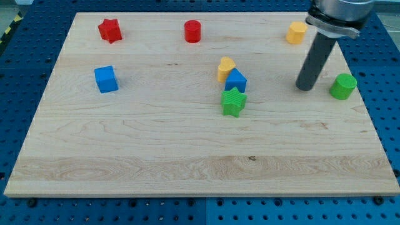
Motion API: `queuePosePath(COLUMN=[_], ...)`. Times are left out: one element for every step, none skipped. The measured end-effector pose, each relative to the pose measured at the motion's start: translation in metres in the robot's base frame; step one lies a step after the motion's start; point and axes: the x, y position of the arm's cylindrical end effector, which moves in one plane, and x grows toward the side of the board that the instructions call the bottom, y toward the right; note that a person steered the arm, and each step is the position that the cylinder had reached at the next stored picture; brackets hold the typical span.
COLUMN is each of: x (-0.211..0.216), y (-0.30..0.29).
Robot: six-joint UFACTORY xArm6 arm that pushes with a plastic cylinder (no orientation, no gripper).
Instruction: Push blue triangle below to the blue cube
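The blue triangle [236,80] lies near the board's middle, wedged between a yellow heart [225,67] at its upper left and a green star [234,102] just below it. The blue cube [106,79] stands far off at the view's left. My tip [304,87] rests on the board at the view's right, about a hundred pixels right of the blue triangle and apart from it. It stands just left of a green cylinder [343,86].
A red star [109,29] and a red cylinder [192,31] sit along the view's top. A yellow block [297,32] sits at the top right, near the rod. The wooden board [187,162] ends at blue pegboard on all sides.
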Motion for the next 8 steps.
queuePosePath(x=[-0.008, -0.006, 0.014, 0.022, 0.019, 0.0, -0.008, -0.008], y=[-0.027, -0.054, -0.095, -0.135, -0.132, -0.127, -0.147, -0.188])
